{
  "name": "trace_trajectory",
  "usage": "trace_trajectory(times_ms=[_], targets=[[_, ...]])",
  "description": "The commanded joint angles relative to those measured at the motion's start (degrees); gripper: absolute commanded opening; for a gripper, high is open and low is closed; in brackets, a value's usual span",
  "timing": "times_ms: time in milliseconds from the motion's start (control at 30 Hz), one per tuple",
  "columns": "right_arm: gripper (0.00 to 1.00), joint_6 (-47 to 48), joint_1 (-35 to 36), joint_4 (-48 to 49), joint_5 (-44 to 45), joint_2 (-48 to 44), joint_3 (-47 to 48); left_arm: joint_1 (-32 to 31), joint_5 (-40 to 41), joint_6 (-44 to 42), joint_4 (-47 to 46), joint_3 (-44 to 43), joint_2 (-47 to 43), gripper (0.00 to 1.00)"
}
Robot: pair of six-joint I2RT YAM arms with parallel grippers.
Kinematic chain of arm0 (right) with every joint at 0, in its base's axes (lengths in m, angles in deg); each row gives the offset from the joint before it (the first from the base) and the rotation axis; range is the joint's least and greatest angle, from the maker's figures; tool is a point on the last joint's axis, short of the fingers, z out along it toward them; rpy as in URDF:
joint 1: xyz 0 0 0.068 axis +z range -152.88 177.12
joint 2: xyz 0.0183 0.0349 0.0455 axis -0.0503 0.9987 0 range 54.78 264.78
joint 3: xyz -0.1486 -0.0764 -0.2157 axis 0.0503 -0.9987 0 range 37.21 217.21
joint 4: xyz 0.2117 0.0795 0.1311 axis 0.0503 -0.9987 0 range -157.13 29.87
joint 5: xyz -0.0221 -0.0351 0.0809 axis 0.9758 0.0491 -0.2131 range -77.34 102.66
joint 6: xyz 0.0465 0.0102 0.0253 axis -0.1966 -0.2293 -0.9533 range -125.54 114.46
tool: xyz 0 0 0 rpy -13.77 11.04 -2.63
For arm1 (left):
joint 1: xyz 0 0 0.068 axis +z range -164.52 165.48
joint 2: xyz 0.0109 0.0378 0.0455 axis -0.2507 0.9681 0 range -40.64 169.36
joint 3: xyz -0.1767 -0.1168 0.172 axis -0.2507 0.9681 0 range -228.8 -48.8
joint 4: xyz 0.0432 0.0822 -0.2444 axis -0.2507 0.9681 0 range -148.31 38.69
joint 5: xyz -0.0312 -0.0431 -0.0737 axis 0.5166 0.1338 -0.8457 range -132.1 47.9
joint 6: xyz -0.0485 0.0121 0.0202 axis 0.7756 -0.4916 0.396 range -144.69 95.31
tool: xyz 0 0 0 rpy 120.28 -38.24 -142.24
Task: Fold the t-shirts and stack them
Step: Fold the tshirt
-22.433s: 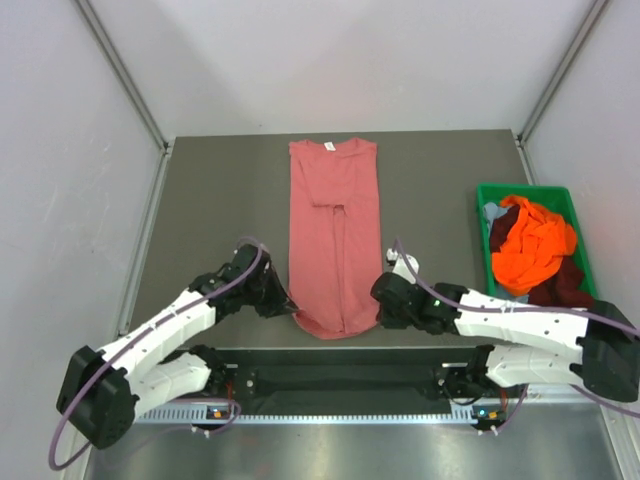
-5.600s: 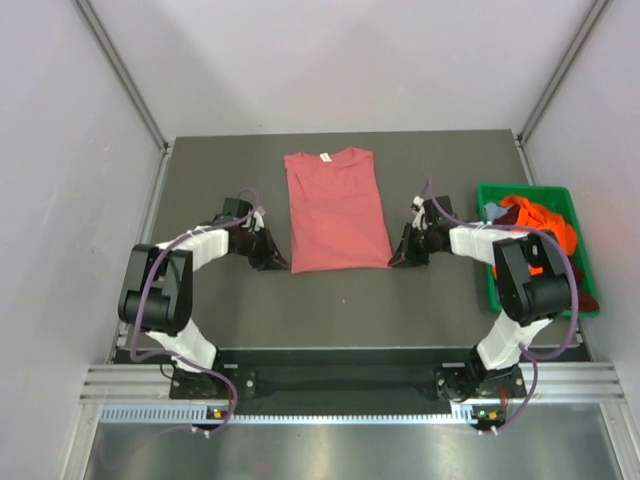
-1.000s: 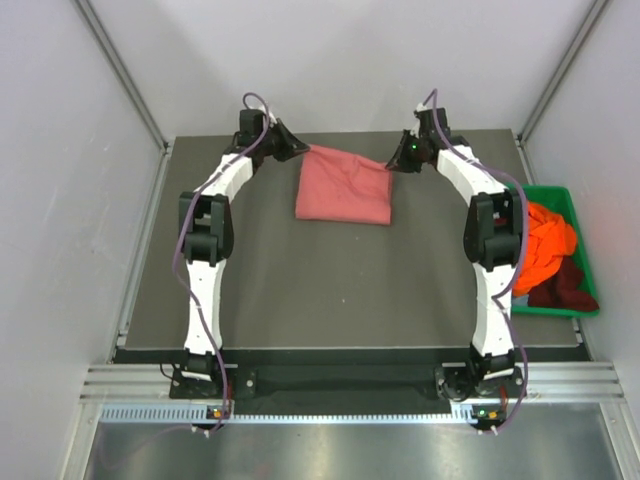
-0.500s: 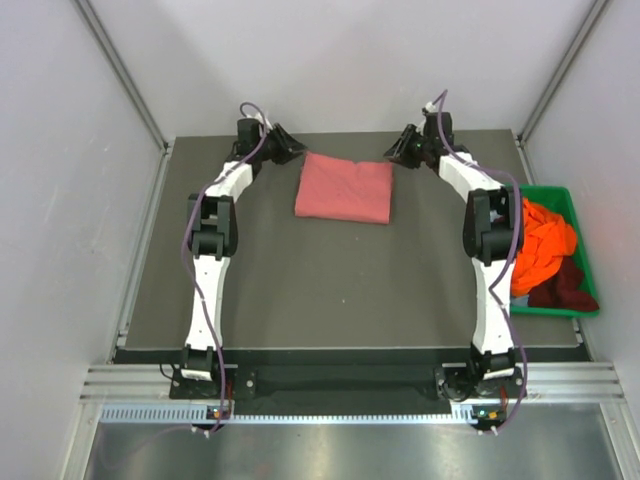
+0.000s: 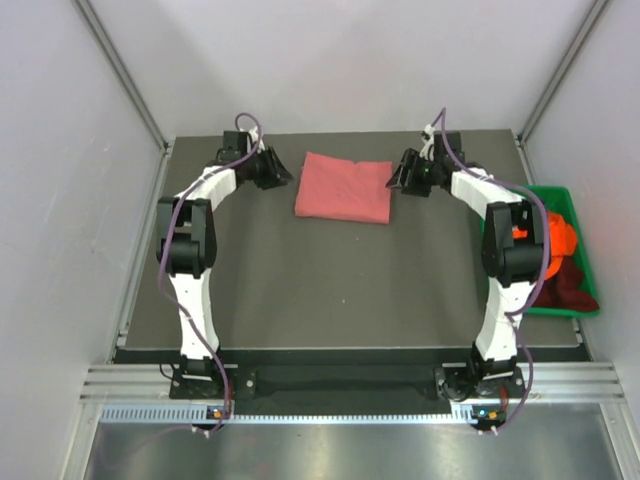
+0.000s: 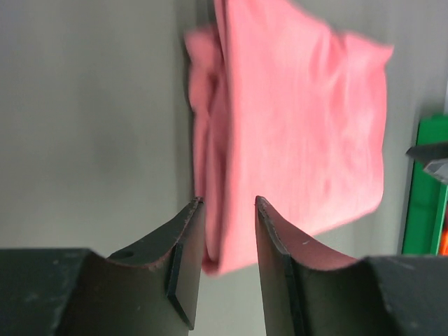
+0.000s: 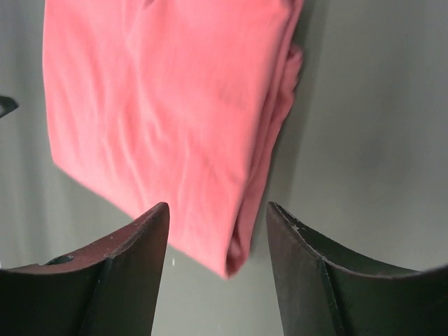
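Note:
The salmon-pink t-shirt (image 5: 345,188) lies folded into a rectangle at the back middle of the table. My left gripper (image 5: 277,170) sits just off its left edge and my right gripper (image 5: 398,176) just off its right edge, both low and pointing inward. In the left wrist view the shirt (image 6: 301,126) lies beyond the open left gripper (image 6: 227,201), its near corner showing in the gap without touching either finger. The right wrist view shows the shirt's layered edge (image 7: 161,105) ahead of the open right gripper (image 7: 217,206). An orange t-shirt (image 5: 556,236) and a maroon one (image 5: 572,286) lie heaped in the bin.
The green plastic bin (image 5: 552,191) stands at the table's right edge, partly behind my right arm, and its wall (image 6: 423,189) shows in the left wrist view. Metal frame posts rise at both back corners.
Both grippers have opened and let go of the pink shirt's back corners. They have drawn back a little to each side, and the shirt has settled flat.

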Motion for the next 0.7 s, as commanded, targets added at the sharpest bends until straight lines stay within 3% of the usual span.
trace_trajectory(times_ms=[0,233,300,333,433,467,500,567,667], targets=[[0.58,4.6,1.4,-1.3,-2.4,-5.3,-4.3,-1.0,-2.5,-3.8,0.1,4.6,-3.7,0.40],[0.54,3.9,1.9,2.4,-3.2,-1.7,-8.7,-2.7,1.9,-7.0,4.9,4.9,1.2,0.38],[0.52,3.6,1.9,4.8,-2.7,-2.0,-11.0,-2.7,0.1,-5.9,4.7,5.0,2.2,0.35],[0.50,3.4,1.9,5.3,-2.4,-2.0,-11.7,-2.8,0.0,-5.5,4.2,5.7,2.6,0.28],[0.28,3.3,1.9,6.4,-1.7,-2.2,-13.9,-2.9,2.2,-3.0,4.4,6.5,2.5,0.07],[0.15,3.2,1.9,6.7,-0.8,-2.7,-15.5,-2.9,2.9,-2.7,4.9,6.4,2.2,0.07],[0.11,2.8,1.9,7.5,-0.4,-3.1,-16.3,-2.9,4.0,-2.0,5.5,6.4,1.1,0.07],[0.09,2.8,1.9,7.1,0.3,-5.1,-17.4,-2.9,5.6,-1.8,6.9,5.1,-0.2,0.17],[0.22,1.9,1.9,4.5,1.8,-8.4,-16.5,-2.8,5.7,-1.6,7.4,0.5,-3.0,0.31]])
